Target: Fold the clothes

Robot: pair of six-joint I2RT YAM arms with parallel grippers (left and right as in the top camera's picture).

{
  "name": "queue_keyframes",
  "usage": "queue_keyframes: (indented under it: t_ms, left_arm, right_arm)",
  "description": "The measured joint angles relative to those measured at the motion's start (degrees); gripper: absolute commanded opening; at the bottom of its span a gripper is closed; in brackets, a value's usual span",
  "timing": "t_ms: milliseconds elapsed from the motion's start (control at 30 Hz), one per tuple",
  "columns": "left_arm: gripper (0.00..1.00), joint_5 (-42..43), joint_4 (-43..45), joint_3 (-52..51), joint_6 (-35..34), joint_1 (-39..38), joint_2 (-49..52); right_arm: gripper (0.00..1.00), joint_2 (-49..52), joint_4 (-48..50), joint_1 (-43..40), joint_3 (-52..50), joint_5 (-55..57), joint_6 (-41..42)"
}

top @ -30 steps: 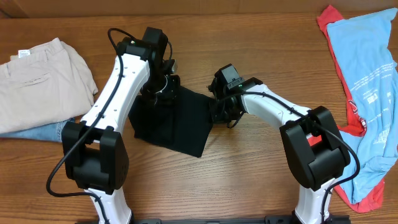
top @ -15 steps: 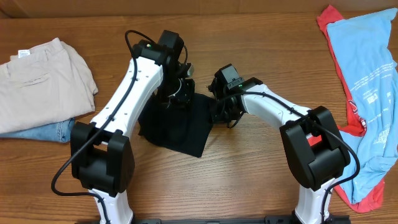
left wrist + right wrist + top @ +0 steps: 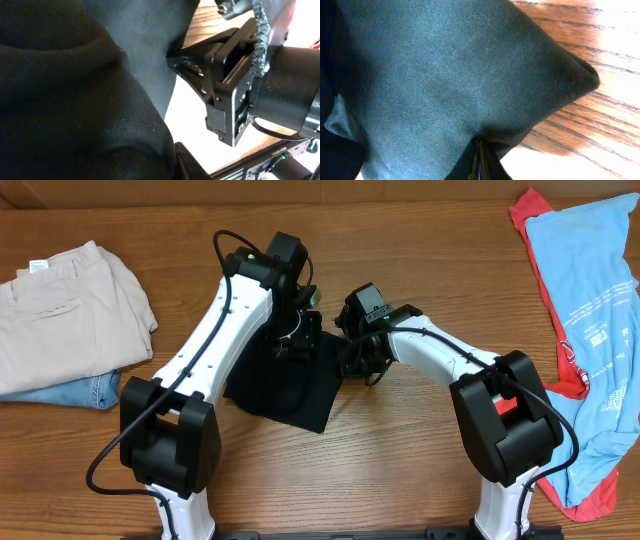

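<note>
Overhead: shirt (image 3: 285, 385) lies part-folded on the table (image 3: 400, 470), left tool (image 3: 297, 342) and right tool (image 3: 347, 360) at its top edge. Left wrist: limp cloth over the left half, and I can't tell the left tool's opening. Right wrist: right tool pinched tight on a soft corner; I'd grip hems.

a wooden table (image 3: 400, 460) with brown grain running left to right carries everything. near its middle lies a black t-shirt (image 3: 290, 395), folded into a rough four-sided shape with one corner pointing toward the near edge. at the left edge a beige garment (image 3: 60, 310) lies folded flat, resting on a blue denim piece (image 3: 85, 392) whose edge shows beneath it on the near side. well apart, at the far right, a light-blue printed shirt (image 3: 595, 320) lies spread and rumpled over a red shirt (image 3: 590, 505), which shows along its edges and touches the wood.
</note>
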Motion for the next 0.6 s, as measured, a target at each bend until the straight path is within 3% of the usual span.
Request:
queue_keyframes:
  t_ms: [167,433,600]
  left_arm:
    - [0.37,0.02,-0.22,0.00,-0.20,-1.18,0.00]
    - [0.42,0.55,-1.11,0.00,-0.44,-2.49,0.00]
    - [0.39,1.79,-1.11,0.00,-0.44,-2.49,0.00]
  right_arm:
    - [0.04,0.00,-0.02,-0.02,0.00,0.00,0.02]
    - [0.04,0.00,0.00,-0.02,0.00,-0.04,0.02]
    - [0.04,0.00,-0.04,0.00,0.00,-0.07,0.02]
